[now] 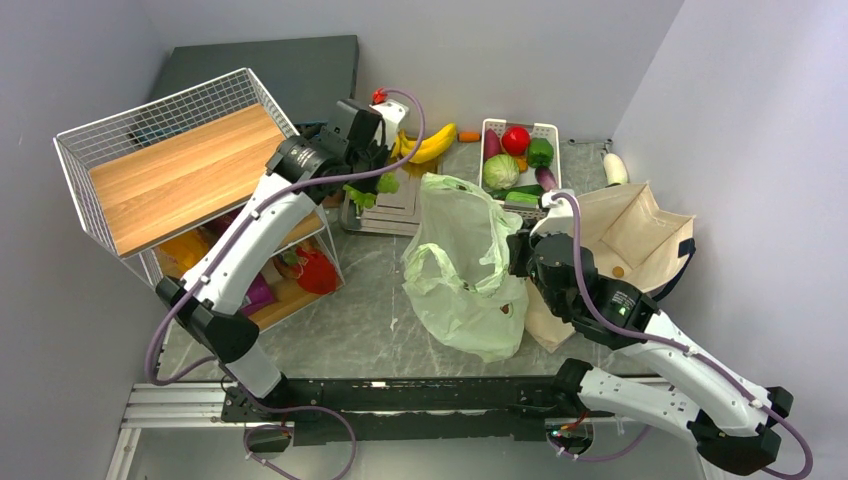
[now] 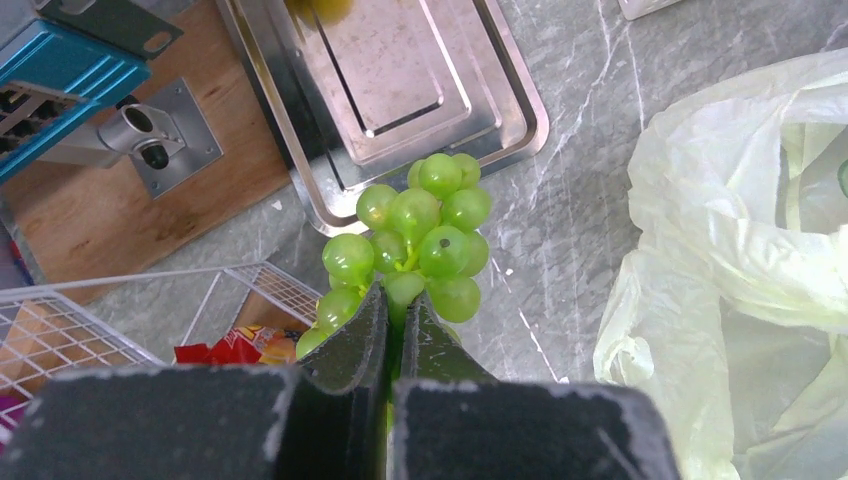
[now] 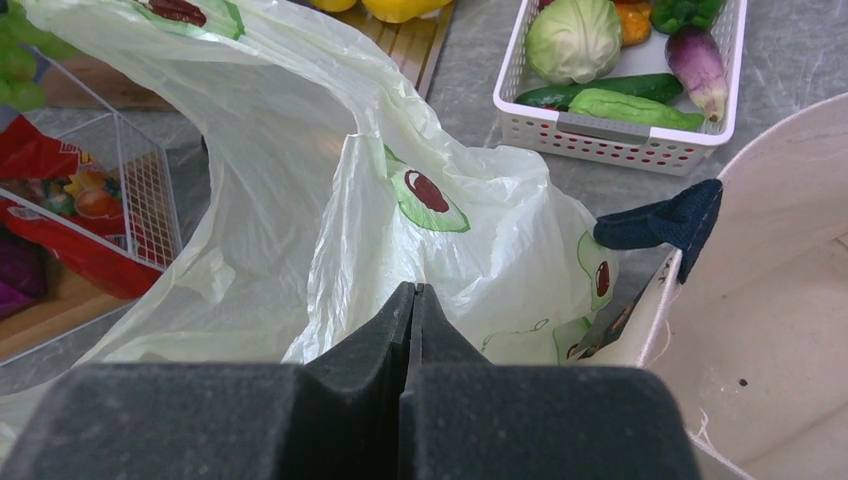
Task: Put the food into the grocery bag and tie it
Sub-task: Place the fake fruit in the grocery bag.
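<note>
On grey marble tabletop (image 1: 370, 330), pale walls (image 1: 520, 50) around: grocery bag (image 1: 465, 270) at centre, pinched by right gripper (image 3: 411, 300); green grapes (image 2: 420, 235) clamped in left gripper (image 2: 397, 305) above steel tray (image 2: 400, 70) edge; vegetables (image 1: 501, 170) in white basket (image 1: 552, 128), far.

The grocery bag (image 1: 462, 262) slumps mid-table — green grapes (image 1: 386, 184) hang over the steel tray.

Bright, even light; soft shadows; pale glare on grocery bag (image 2: 740, 200)
</note>
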